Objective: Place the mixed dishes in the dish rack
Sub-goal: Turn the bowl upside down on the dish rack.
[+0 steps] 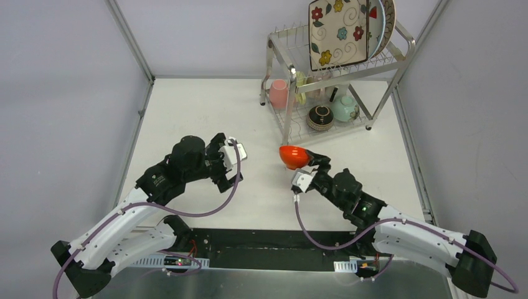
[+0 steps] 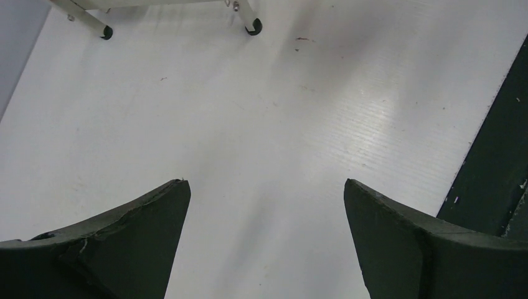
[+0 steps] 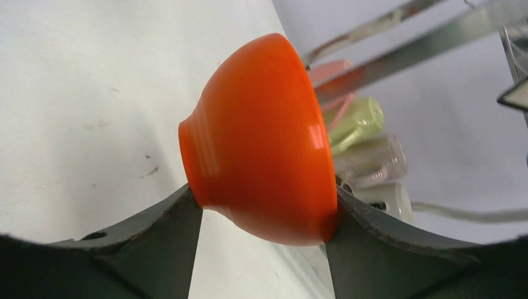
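My right gripper (image 1: 300, 164) (image 3: 264, 200) is shut on an orange bowl (image 1: 292, 155) (image 3: 261, 143), held tipped on its side well above the table, in front of the dish rack (image 1: 283, 118). On the rack's top shelf stand a square floral plate (image 1: 339, 31) and a round plate (image 1: 388, 18) behind it. The lower shelf holds a pink cup (image 1: 279, 93), a pale cup (image 1: 304, 82), a brown bowl (image 1: 320, 117) and a mint bowl (image 1: 344, 109). My left gripper (image 1: 235, 163) (image 2: 266, 184) hangs open and empty over bare table, left of the bowl.
The rack's feet (image 2: 252, 26) show at the top of the left wrist view. A black strip (image 1: 268, 240) (image 2: 498, 156) runs along the table's near edge. Metal frame posts (image 1: 131, 40) and grey walls close in the sides and back.
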You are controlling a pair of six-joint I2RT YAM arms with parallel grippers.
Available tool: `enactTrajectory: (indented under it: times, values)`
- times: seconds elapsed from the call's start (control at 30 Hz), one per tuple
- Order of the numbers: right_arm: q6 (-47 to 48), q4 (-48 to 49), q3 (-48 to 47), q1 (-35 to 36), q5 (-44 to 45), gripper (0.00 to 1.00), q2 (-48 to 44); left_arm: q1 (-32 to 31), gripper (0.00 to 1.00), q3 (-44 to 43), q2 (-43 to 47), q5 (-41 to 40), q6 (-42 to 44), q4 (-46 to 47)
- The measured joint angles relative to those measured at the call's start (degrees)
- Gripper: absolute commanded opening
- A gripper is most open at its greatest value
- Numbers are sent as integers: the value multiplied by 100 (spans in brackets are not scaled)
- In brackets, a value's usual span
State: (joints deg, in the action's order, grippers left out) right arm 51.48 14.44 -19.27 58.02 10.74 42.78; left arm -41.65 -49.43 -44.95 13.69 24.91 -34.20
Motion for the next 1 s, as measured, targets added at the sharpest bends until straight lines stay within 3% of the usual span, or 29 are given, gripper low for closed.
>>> enactTrajectory:
  times: [0.33,0.67,1.0]
  values:
    - [-444,-728,-2,-1045,221,40,-459,0,99,138,238,-616,-48,90]
    - [-1193,-894,-435,-2076,-107,39,584,0,99,212,243,-769,-48,90]
    - [-2332,-306,-1016,-2874,-570,37,1637,0,99,234,278,-802,-52,98]
